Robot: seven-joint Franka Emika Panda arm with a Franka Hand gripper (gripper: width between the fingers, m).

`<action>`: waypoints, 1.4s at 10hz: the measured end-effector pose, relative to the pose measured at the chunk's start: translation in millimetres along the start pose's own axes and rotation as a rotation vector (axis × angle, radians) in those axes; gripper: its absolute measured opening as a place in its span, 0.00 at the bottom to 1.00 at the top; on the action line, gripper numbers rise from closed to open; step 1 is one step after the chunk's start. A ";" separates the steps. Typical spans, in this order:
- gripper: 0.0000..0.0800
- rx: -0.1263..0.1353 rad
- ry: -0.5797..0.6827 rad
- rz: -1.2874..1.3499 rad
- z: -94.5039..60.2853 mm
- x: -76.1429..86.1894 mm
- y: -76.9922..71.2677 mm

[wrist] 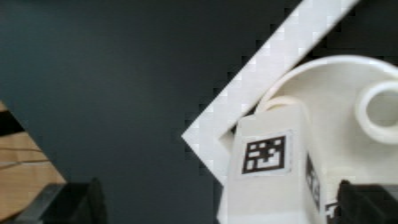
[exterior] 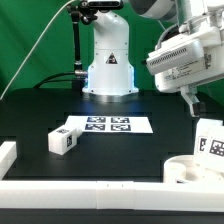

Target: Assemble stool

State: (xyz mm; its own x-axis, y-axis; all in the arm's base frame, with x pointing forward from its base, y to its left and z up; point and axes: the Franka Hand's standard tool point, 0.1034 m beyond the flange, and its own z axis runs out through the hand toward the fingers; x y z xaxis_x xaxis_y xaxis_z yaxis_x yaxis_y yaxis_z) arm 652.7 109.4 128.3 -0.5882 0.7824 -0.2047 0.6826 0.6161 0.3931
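The seat disc sits at the front corner of the worktop on the exterior view's right, tucked against the white border rail. That is probably so the rail can brace it while parts are pushed in. A tagged leg stands upright right by the disc, at the worktop's edge on that side. The wrist view shows the same leg overlapping the disc's rim, with the rail running past at a slant. Neither view shows whether the leg is already in a socket or only leaning against the disc. The arm hangs above this corner. Its fingers are spread wide, one on each side of the leg as the wrist camera sees it, and they pinch nothing. In the exterior view they are clearly higher than the leg and apart from it. This looks like an approach lined up over the leg, either to take hold of it or to check it. A second leg lies on its side well apart, toward the edge on the exterior view's left, beside the marker board in the middle, and is probably waiting its turn. The main risk in coming down is knocking the upright leg over.
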 end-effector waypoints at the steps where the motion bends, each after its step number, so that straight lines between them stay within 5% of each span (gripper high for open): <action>1: 0.81 0.001 -0.002 -0.040 0.9 -0.5 -1.5; 3: 0.81 -0.087 -0.006 -0.200 12.4 2.9 0.5; 5: 0.81 -0.134 -0.004 -0.225 22.6 13.7 5.7; 14: 0.81 -0.124 0.006 -0.058 24.8 11.6 2.0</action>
State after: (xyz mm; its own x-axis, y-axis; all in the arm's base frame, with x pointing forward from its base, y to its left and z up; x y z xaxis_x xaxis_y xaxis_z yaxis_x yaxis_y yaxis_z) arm 657.9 121.9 104.5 -0.6282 0.7448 -0.2249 0.5888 0.6441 0.4884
